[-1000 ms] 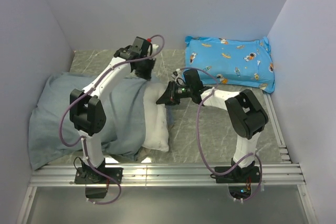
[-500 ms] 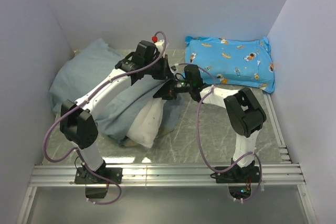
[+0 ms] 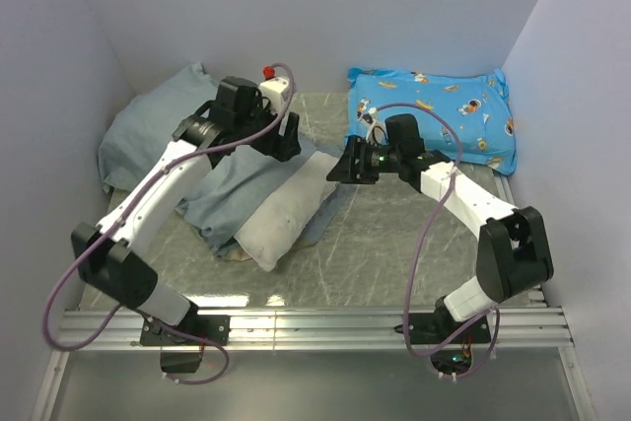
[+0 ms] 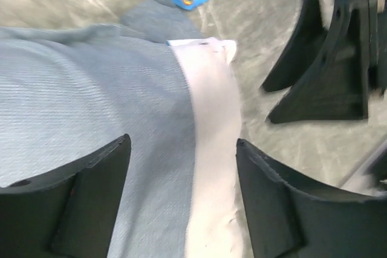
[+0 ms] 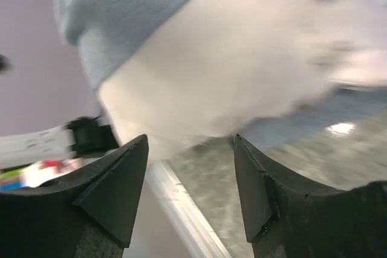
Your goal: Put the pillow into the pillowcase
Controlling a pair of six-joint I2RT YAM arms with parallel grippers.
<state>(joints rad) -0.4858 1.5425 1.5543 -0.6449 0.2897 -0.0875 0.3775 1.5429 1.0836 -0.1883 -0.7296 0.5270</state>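
Note:
The white pillow (image 3: 281,219) lies slanted on the table, its near end sticking out of the grey-blue pillowcase (image 3: 163,130), which is bunched up toward the left wall. My left gripper (image 3: 286,142) hovers open over the case's mouth. In the left wrist view the left gripper (image 4: 182,141) has nothing in it; the pillowcase (image 4: 91,89) and a strip of pillow (image 4: 211,149) lie below. My right gripper (image 3: 345,167) is open just right of the pillow. In the right wrist view the right gripper (image 5: 190,138) is empty, with the pillow (image 5: 242,46) and the pillowcase (image 5: 121,4) beyond it.
A bright blue cartoon-print cushion (image 3: 434,120) lies at the back right against the wall. A metal rail (image 3: 315,327) runs along the near edge. Walls close in on the left, back and right. The right gripper's fingers (image 4: 320,70) show in the left wrist view.
Both grippers have opened and let go. The lifted pillow and case have dropped onto the table, slanted. The right gripper has drawn back to the right, the left arm has swung left.

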